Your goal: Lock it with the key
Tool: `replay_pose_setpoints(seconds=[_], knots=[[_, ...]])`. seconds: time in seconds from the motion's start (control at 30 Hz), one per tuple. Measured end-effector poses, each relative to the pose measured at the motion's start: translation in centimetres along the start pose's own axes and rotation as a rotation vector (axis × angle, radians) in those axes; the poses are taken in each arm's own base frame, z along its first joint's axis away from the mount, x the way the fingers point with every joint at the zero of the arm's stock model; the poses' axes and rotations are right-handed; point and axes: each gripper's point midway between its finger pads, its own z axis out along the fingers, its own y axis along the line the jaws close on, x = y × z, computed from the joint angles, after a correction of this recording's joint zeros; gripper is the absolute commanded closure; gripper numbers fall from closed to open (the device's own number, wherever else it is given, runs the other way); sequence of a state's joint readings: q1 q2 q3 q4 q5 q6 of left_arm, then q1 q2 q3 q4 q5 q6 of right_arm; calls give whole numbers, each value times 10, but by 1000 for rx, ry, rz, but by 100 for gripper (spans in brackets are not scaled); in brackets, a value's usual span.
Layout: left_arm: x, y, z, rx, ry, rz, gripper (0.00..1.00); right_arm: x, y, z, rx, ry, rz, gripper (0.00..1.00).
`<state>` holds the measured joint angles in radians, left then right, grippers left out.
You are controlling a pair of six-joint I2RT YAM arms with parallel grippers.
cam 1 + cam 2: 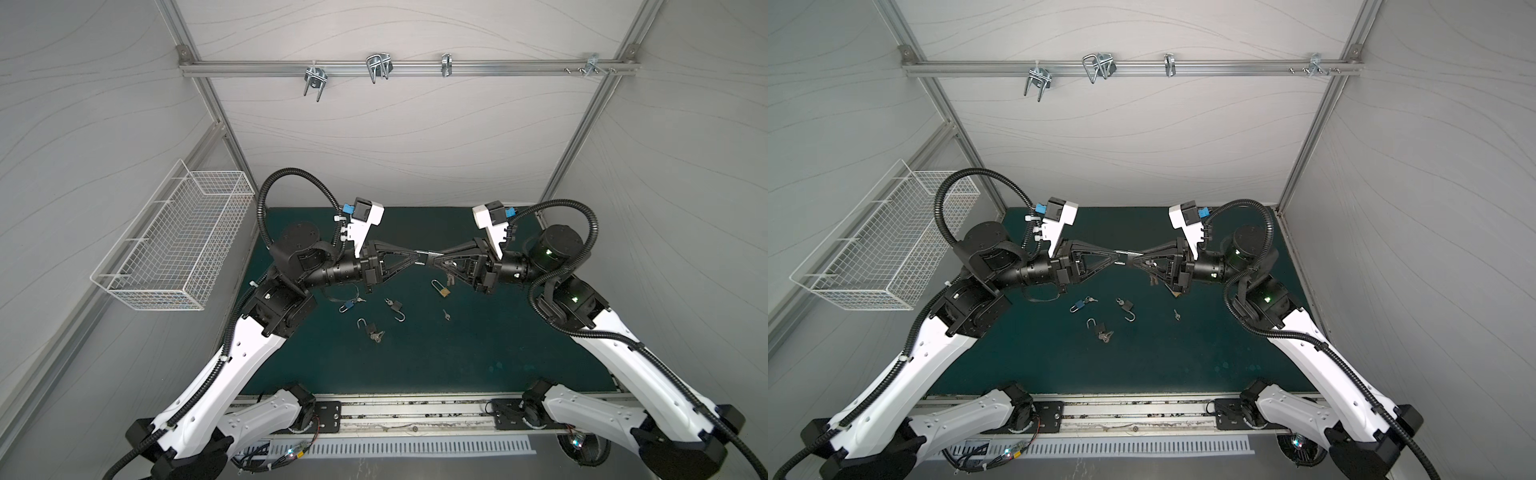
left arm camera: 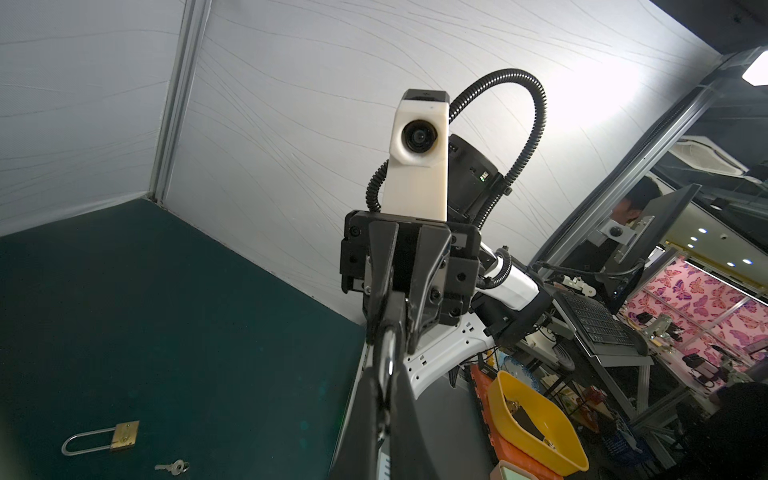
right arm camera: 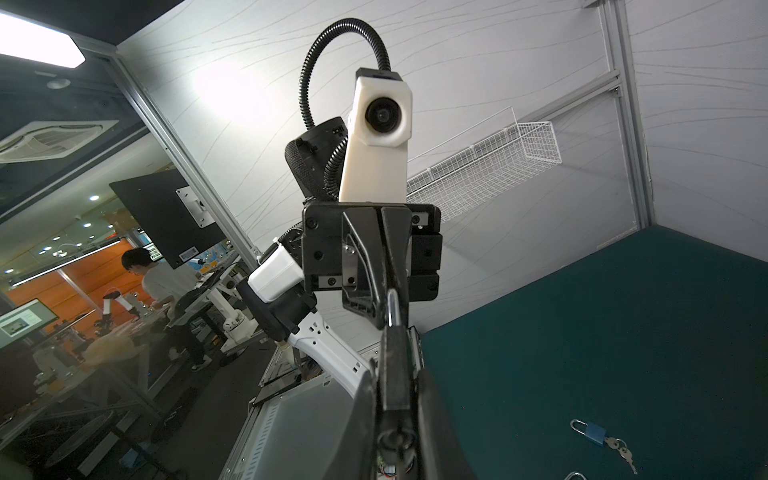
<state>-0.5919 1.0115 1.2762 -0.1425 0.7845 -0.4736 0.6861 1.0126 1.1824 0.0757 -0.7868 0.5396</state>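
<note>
Black fingers meet tip to tip above the teal tabletop (image 1: pixel 415 365). The left gripper (image 1: pixel 419 257) is fully closed, pinching the silver shackle (image 2: pixel 388 359). The right gripper (image 1: pixel 434 261) has its fingers (image 3: pixel 440 415) tight against the body of the black padlock (image 3: pixel 395 374). A white wire basket (image 1: pixel 174 249) hangs on the left wall; I cannot make out what is in it. The padlock is held level in the air, long axis running from arm to arm, shackle toward the left arm. Keys (image 1: pixel 448 279) dangle beneath the right fingers.
</note>
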Motion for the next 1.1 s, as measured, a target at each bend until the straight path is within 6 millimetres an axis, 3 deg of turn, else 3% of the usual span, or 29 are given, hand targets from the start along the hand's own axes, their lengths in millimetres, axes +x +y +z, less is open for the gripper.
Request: replay_pose_setpoints(seconds=[0.5, 1.1], knots=[[0, -7, -2, 17, -1, 36, 100, -3, 11, 3, -35, 81, 125, 100], [2, -20, 9, 60, -13, 31, 100, -6, 19, 7, -26, 77, 33, 100]])
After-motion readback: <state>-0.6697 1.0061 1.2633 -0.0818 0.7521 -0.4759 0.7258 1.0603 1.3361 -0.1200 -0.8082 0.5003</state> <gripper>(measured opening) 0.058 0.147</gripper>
